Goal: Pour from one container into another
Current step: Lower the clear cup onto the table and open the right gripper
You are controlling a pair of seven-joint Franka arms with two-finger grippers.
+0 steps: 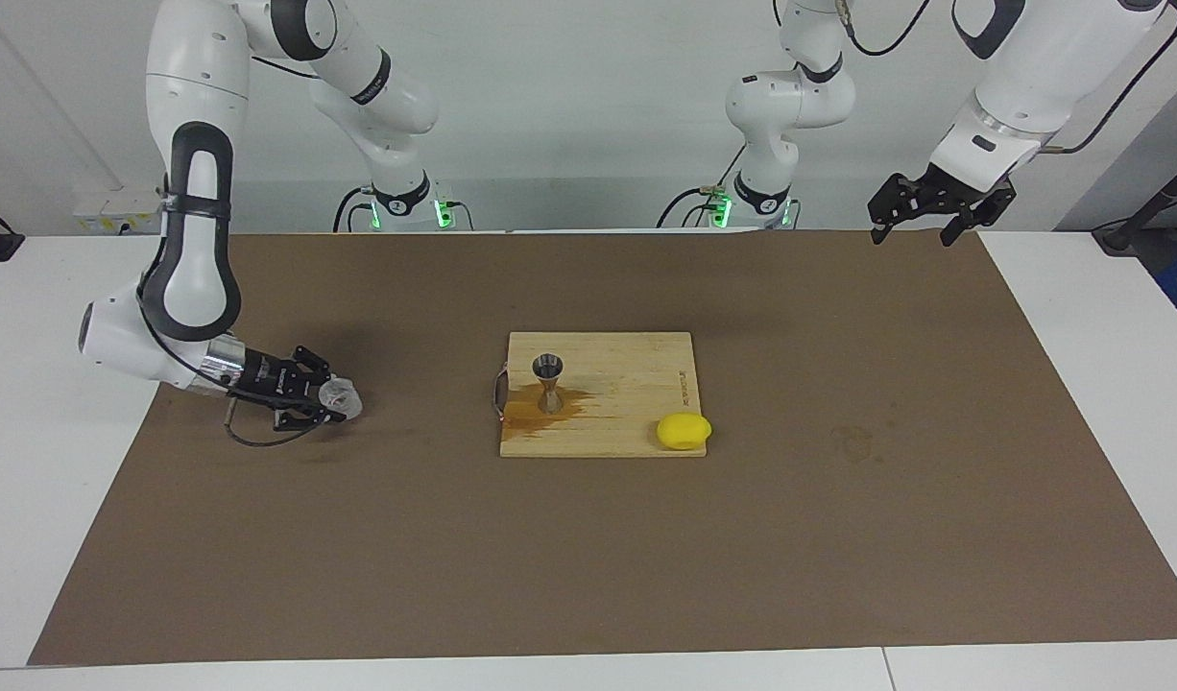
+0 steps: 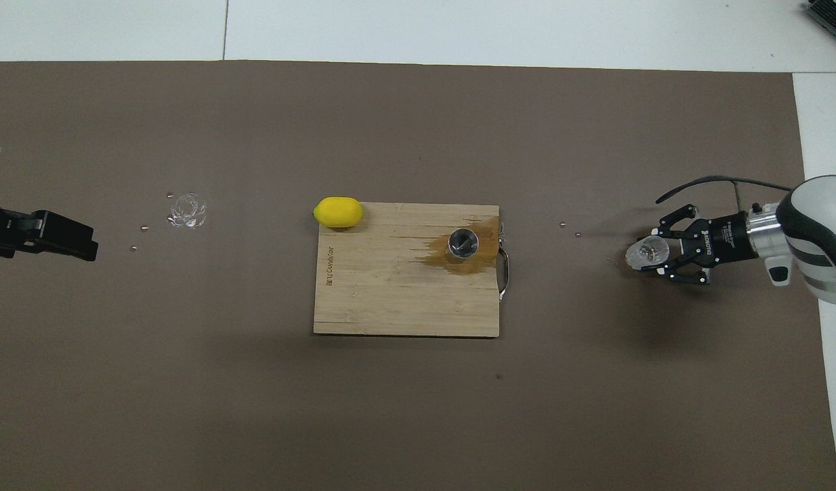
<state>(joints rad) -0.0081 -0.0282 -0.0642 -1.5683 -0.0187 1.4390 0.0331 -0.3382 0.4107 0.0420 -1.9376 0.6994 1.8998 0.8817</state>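
Note:
The clear glass tumbler (image 1: 343,398) is low over the brown mat near the right arm's end of the table, and also shows in the overhead view (image 2: 646,253). My right gripper (image 1: 331,400) reaches in sideways and is shut on it (image 2: 653,254). The silver hourglass jigger (image 1: 549,380) stands upright on the wooden cutting board (image 1: 636,365), in a brown wet stain (image 2: 470,254). It also shows from above (image 2: 463,243). My left gripper (image 1: 917,233) is open and empty and waits raised over the mat's edge at the left arm's end (image 2: 84,245).
A yellow lemon (image 1: 684,430) lies at the board's corner farthest from the robots, toward the left arm's end (image 2: 337,211). A glistening clear patch (image 2: 186,210) and small droplets lie on the mat near the left arm's end. The board has a metal handle (image 2: 505,269).

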